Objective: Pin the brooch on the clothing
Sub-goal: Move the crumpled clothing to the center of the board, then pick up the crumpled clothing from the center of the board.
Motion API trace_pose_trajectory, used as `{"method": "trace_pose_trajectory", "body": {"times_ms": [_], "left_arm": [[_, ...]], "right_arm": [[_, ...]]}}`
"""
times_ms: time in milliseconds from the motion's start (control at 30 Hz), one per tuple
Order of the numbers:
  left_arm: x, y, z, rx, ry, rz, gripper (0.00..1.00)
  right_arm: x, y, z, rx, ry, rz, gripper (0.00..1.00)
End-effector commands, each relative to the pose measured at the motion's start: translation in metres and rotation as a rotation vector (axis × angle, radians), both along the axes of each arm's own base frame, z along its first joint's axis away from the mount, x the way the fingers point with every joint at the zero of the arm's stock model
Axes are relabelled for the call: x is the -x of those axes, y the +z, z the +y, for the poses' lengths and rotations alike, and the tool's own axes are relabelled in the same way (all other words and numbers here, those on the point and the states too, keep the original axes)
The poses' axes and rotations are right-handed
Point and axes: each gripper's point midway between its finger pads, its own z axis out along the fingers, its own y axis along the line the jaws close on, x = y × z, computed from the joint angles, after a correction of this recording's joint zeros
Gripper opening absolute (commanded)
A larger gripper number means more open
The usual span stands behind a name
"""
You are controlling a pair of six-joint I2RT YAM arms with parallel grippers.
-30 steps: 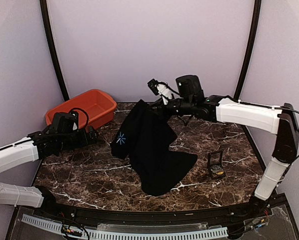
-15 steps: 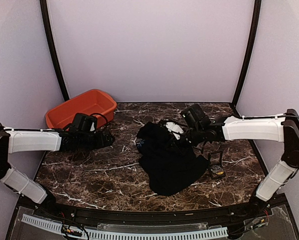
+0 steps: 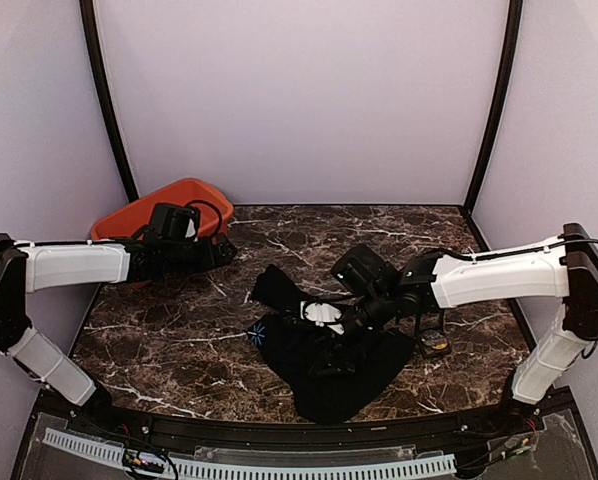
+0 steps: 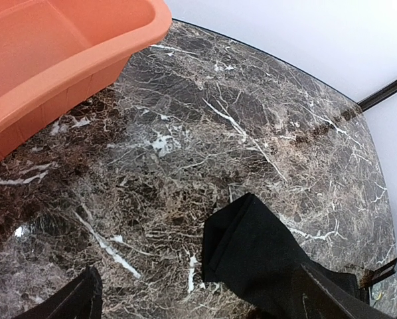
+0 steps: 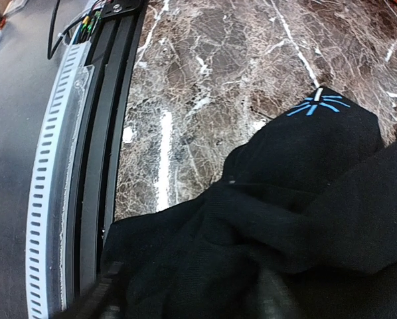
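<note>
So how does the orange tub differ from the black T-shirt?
The orange tub is rigid and sits far left; the black T-shirt is soft, crumpled near the front. The tub is plain; the T-shirt bears a light-blue starburst print. Both rest on the marble table.

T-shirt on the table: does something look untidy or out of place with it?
Yes. The T-shirt lies bunched in a heap on the marble table, folded over itself, not spread flat. Its starburst print sits at the heap's left edge in the top view.
</note>
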Motion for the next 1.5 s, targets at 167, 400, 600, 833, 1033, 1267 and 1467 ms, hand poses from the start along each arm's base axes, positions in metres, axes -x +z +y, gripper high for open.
{"method": "trace_pose_trajectory", "body": {"times_ms": [167,400,600,833,1033,1267,1467], "left_arm": [[-0.016,-0.022,-0.060,0.051,-0.277,0.088,0.99],[-0.030,-0.035,-0.101,0.139,-0.425,0.168,0.99],[-0.044,-0.046,-0.116,0.179,-0.421,0.238,0.99],[-0.048,-0.062,-0.112,0.110,-0.396,0.280,0.99],[-0.045,-0.074,-0.115,0.012,-0.404,0.300,0.90],[-0.044,-0.088,-0.117,-0.019,-0.402,0.324,0.81],[-0.045,-0.096,-0.112,-0.046,-0.378,0.331,0.56]], "right_arm": [[-0.016,0.044,-0.005,-0.131,-0.038,-0.087,0.96],[-0.096,0.096,-0.034,-0.261,-0.371,-0.200,0.98],[-0.118,0.103,-0.048,-0.254,-0.477,-0.262,0.98],[-0.124,0.106,-0.052,-0.267,-0.513,-0.290,0.98],[-0.127,0.107,-0.055,-0.264,-0.525,-0.308,0.99],[-0.129,0.108,-0.057,-0.267,-0.538,-0.311,0.99],[-0.130,0.106,-0.057,-0.271,-0.545,-0.307,0.99]]}}
